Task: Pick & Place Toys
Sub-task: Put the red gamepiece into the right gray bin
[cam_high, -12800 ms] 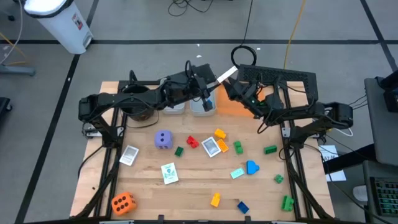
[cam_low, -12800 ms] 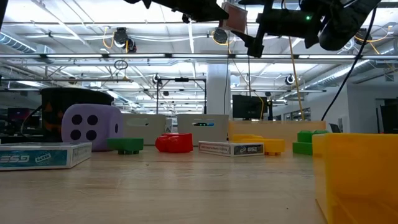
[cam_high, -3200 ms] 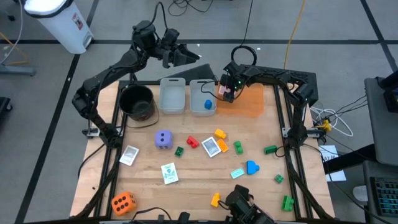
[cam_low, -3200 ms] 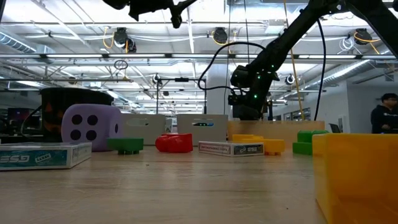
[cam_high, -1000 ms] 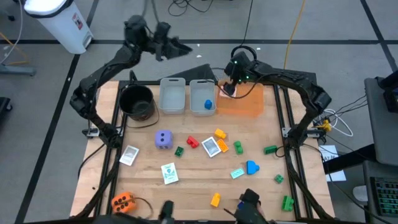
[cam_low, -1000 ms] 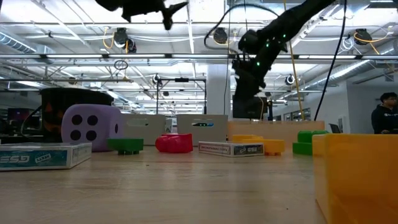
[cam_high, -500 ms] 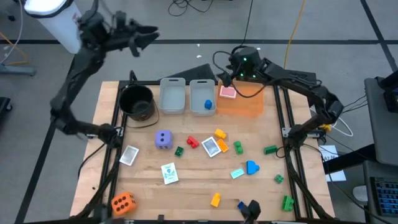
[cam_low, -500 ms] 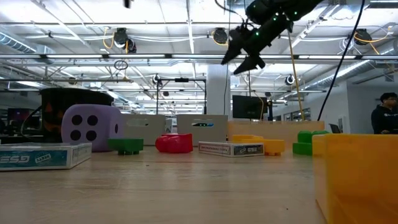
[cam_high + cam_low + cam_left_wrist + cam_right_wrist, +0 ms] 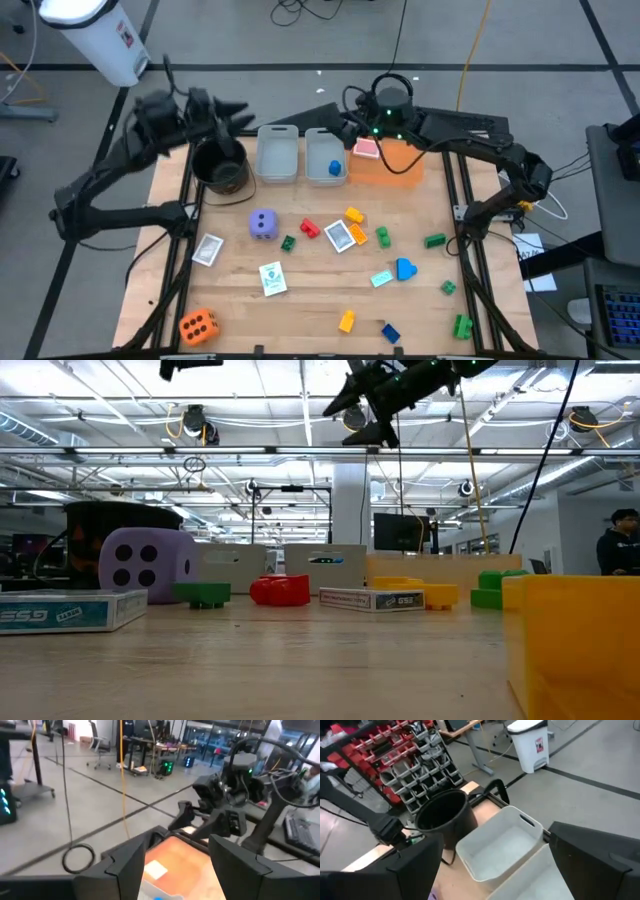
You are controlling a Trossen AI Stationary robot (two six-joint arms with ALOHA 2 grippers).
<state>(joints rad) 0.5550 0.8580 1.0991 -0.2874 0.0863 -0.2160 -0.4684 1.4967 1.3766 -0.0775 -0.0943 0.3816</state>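
Observation:
Toys lie scattered on the wooden table (image 9: 420,215): a purple die (image 9: 263,224), an orange die (image 9: 198,325), picture cards (image 9: 272,277), and red (image 9: 310,229), green (image 9: 434,240), yellow (image 9: 346,320) and blue (image 9: 390,332) bricks. A pink card (image 9: 367,148) lies flat on the orange tray (image 9: 400,165). A blue piece (image 9: 335,168) sits in one grey bin. My left gripper (image 9: 238,110) hovers high by the black pot, open and holding nothing (image 9: 175,870). My right gripper (image 9: 350,125) hangs high over the far bins, open and holding nothing (image 9: 500,870).
A black pot (image 9: 220,165) and two grey bins (image 9: 277,155) (image 9: 325,158) stand in a row at the table's far edge, left of the orange tray. A white waste bin (image 9: 95,35) stands on the floor beyond. A person (image 9: 618,550) shows far off in the room.
My left gripper has swung from beyond the far edge toward the table's left, then come nearer and lower, to the black pot. My right gripper has risen off the orange tray and tipped up to almost level, pointing toward the table's left. The pink card stays on the tray.

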